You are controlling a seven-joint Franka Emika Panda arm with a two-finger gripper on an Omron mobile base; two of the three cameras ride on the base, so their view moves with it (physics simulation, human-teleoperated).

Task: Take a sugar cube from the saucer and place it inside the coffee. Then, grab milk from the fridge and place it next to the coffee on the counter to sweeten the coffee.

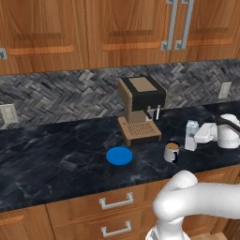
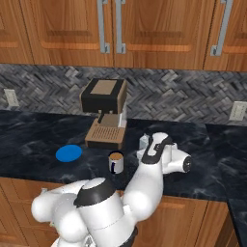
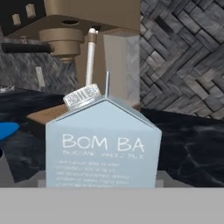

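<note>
Milk (image 1: 191, 134): an upright pale carton with a gabled top, standing on the counter (image 1: 56, 154) just right of the mug (image 1: 171, 152) and slightly behind it. All positions below are given relative to the mug.

Counter: black marble-look worktop with pale veins, carrying every item listed; wooden drawers with silver handles lie below it.

Coffee machine (image 1: 139, 108): brown-and-black, behind the mug and a little to its left, against the herringbone backsplash. In the hand view it rises directly behind the carton.

Arm: white, reaching in from the mug's right; the gripper (image 1: 196, 136) sits level with the carton, at its right side. Whether the fingers are apart or clamped on the carton cannot be told, as they are hidden behind it in the base views and cut off in the hand view.

Saucer (image 1: 119, 155): flat bright blue disc, well left of the mug, its top bare.

Mug: small, white, dark handle, brown liquid visible inside.

Carton front, hand view (image 3: 103, 144): printed "BOM BA", with a ribbed cap on the left slope.
</note>
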